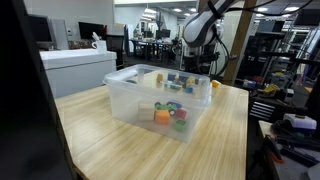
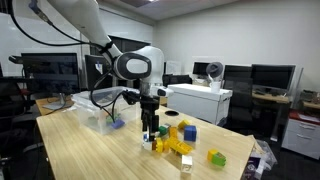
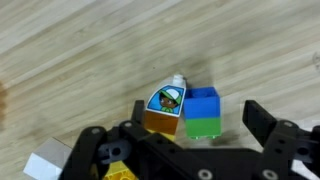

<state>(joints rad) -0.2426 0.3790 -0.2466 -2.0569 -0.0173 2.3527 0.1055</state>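
In an exterior view, your arm (image 1: 203, 30) hangs behind the clear plastic bin (image 1: 125, 95) on the wooden counter (image 1: 100, 140). In an exterior view, the open fingers (image 2: 148, 128) hover over small toy blocks (image 2: 176, 142) near the counter's edge. In the wrist view, the orange picture block (image 3: 165, 106) sits just ahead, between the fingers, touching a blue-and-green block (image 3: 203, 112).

table (image 3: 60, 50): matt grained wood | blocks (image 3: 203, 110): glossy plastic | bin (image 1: 125, 105): translucent smooth plastic
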